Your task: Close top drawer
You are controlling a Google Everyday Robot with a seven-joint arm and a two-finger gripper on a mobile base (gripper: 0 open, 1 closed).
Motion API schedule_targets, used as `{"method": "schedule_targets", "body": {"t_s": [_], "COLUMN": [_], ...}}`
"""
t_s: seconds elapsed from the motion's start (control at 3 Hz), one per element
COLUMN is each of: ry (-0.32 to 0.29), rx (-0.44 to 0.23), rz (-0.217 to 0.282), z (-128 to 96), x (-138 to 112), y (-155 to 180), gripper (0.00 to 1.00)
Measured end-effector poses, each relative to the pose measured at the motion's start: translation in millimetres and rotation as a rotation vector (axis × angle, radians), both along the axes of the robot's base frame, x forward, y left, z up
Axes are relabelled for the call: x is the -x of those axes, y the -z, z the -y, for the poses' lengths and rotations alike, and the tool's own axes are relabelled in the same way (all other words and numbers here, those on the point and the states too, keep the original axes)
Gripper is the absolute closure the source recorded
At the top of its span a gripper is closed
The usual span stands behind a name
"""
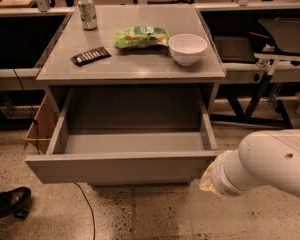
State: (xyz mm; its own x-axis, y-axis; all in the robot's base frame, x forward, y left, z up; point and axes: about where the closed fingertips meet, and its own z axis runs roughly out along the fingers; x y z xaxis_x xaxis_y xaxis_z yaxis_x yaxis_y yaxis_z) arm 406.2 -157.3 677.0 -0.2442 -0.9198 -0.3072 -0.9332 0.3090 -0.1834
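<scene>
The top drawer [125, 166] is a wide plain grey box, pulled far out of the grey cabinet [135, 64]. It looks empty inside, and its flat handleless front panel faces me. My white arm [265, 166] comes in from the lower right, and its near end sits just right of the drawer front's right end. The gripper's fingers show at the arm's left tip.
On the cabinet top stand a soda can [87, 12], a dark snack bar [90, 56], a green chip bag [141, 36] and a white bowl [188, 48]. A cardboard box [40, 129] sits left of the cabinet. A person's black shoe [7, 201] is at lower left. A cable [87, 209] runs on the floor.
</scene>
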Motion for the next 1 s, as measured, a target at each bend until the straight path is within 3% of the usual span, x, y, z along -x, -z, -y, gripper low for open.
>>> {"method": "schedule_targets", "body": {"t_s": [1.0], "ry": [0.037], "rx": [-0.039], "rz": [0.157], "z": [-24.6], "x": [-59.1], "y": [31.6], "gripper": [1.00]}}
